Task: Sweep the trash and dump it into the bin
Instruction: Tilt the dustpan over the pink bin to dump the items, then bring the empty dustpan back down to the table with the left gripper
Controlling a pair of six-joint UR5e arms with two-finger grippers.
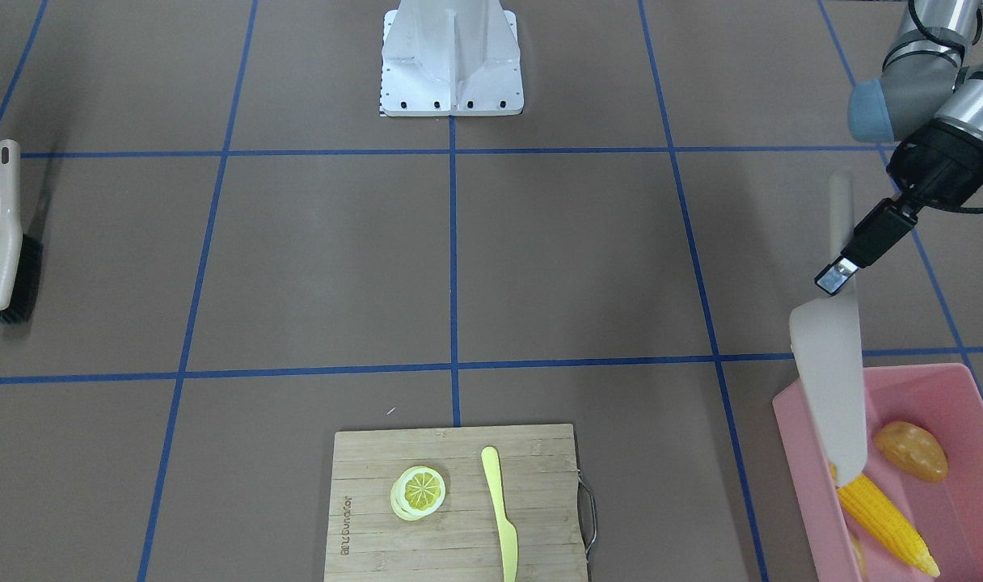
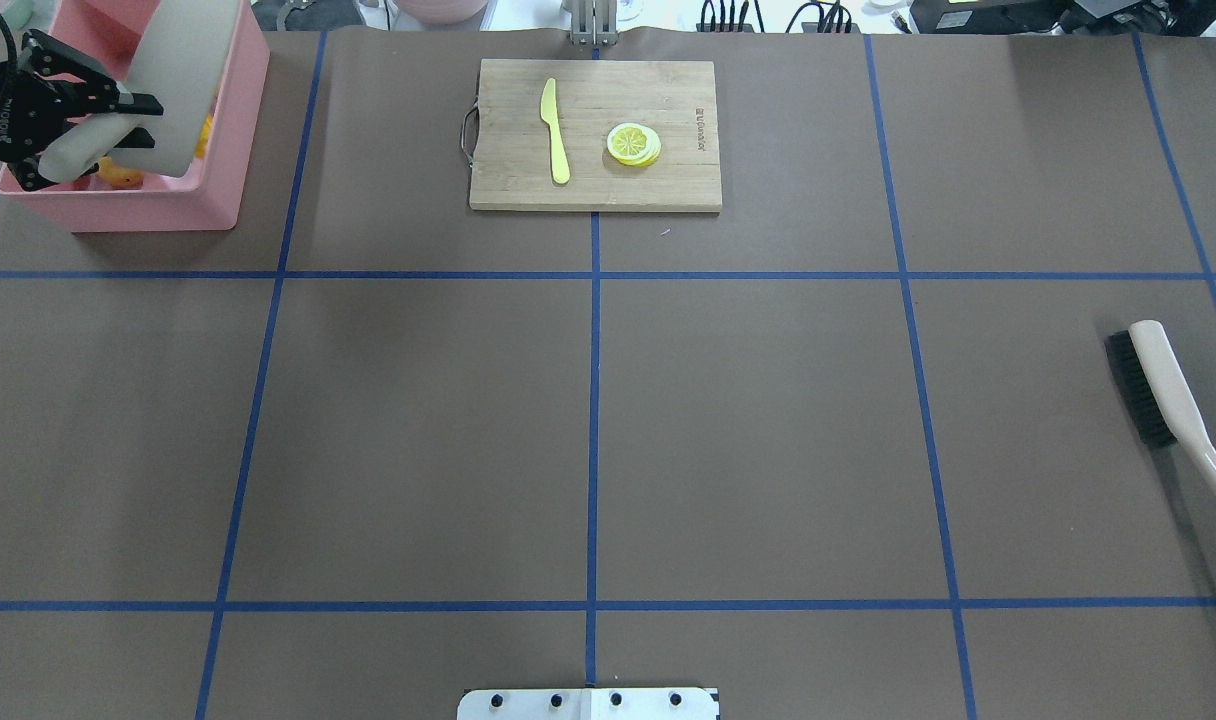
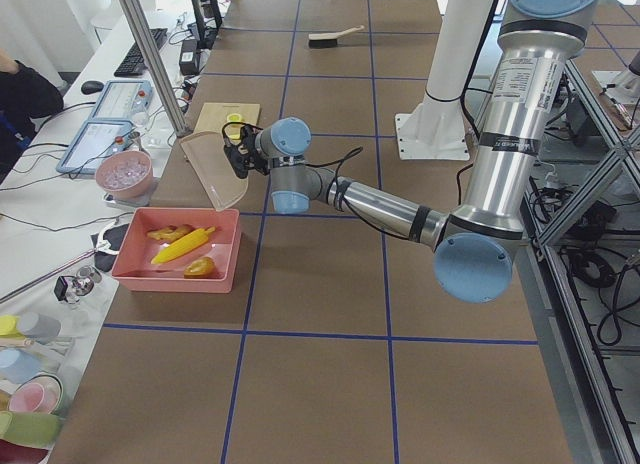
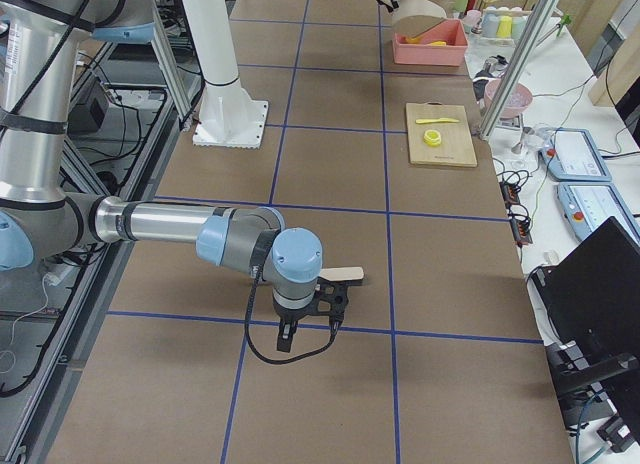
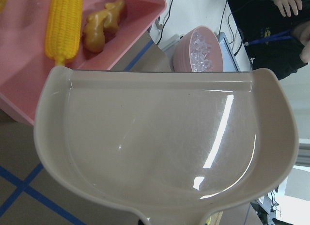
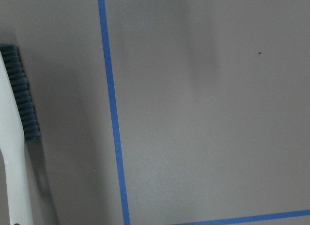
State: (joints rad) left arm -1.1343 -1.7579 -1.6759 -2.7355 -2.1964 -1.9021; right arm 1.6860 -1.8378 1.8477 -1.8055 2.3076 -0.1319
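My left gripper is shut on the handle of the beige dustpan and holds it tilted above the pink bin at the table's far left corner. The pan looks empty. The corn cob, the orange-brown potato lump and the ginger root lie inside the bin. My right gripper shows only in the exterior right view, low over the table beside the brush; it is open.
The brush lies flat on the table at the right side. A wooden cutting board at the far middle holds a lemon slice and a pale yellow knife. A pink bowl stands beyond the bin.
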